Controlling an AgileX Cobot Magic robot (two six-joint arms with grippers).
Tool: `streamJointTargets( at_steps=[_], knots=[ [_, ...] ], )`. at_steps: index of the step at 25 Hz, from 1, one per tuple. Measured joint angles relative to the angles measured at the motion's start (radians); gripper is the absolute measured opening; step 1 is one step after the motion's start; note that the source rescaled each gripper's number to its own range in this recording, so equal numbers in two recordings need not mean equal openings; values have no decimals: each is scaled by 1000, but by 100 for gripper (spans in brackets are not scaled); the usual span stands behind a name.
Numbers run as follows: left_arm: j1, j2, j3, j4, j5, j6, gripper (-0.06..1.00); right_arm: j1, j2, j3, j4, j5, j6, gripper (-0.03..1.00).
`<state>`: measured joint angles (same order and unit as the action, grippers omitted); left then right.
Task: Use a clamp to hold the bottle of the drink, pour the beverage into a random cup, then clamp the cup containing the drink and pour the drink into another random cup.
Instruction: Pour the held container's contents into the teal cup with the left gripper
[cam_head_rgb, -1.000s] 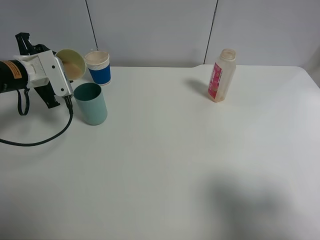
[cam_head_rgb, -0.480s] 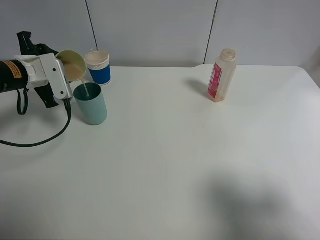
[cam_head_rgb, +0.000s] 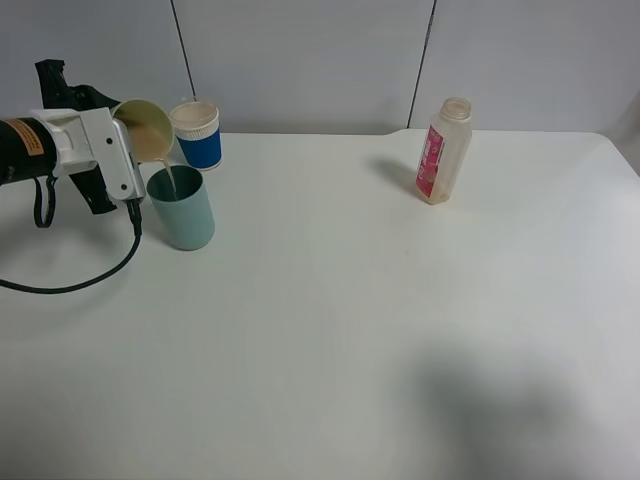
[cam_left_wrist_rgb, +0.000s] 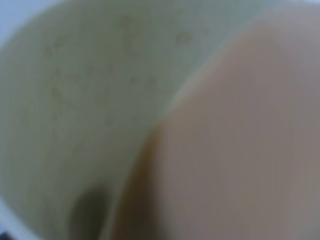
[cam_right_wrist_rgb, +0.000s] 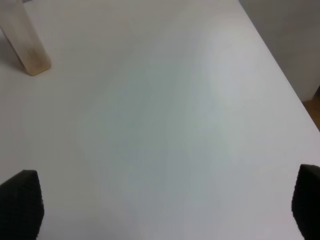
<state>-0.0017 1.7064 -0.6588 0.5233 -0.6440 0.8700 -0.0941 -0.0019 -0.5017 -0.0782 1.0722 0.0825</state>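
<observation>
Pale yellow-green plastic fills my left gripper (cam_head_rgb: 112, 140), which is clamped tight on the tumbler (cam_head_rgb: 143, 128) and holds it tipped just above the teal cup (cam_head_rgb: 182, 208), with a thin stream of peach-tan drink (cam_head_rgb: 170, 182) falling into that cup. Just behind the teal cup stands a blue cup with a white rim (cam_head_rgb: 197, 135), and the bottle (cam_head_rgb: 443, 151) stands upright well apart from it across the table (cam_head_rgb: 330, 320). My right gripper (cam_right_wrist_rgb: 165, 205) hangs with its jaws spread wide over bare table near the bottle, holding nothing.

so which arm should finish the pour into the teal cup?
Left. The left gripper holds the tilted yellow-green cup over the teal cup, beverage streaming in. The right gripper is open, near the bottle.
</observation>
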Motion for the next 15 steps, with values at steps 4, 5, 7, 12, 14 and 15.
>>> streamJointTargets(
  at_steps=[4, 5, 7, 12, 14, 15],
  knots=[
    [0, 0, 0, 1, -21, 20, 1, 0, 0, 0, 0, 0, 0, 99],
    [0, 0, 0, 1, -23, 22, 1, 0, 0, 0, 0, 0, 0, 99],
    [0, 0, 0, 1, -24, 25, 1, 0, 0, 0, 0, 0, 0, 99],
    [0, 0, 0, 1, -24, 28, 1, 0, 0, 0, 0, 0, 0, 99],
    [0, 0, 0, 1, -26, 28, 1, 0, 0, 0, 0, 0, 0, 99],
    [0, 0, 0, 1, -26, 28, 1, 0, 0, 0, 0, 0, 0, 99]
  ],
)
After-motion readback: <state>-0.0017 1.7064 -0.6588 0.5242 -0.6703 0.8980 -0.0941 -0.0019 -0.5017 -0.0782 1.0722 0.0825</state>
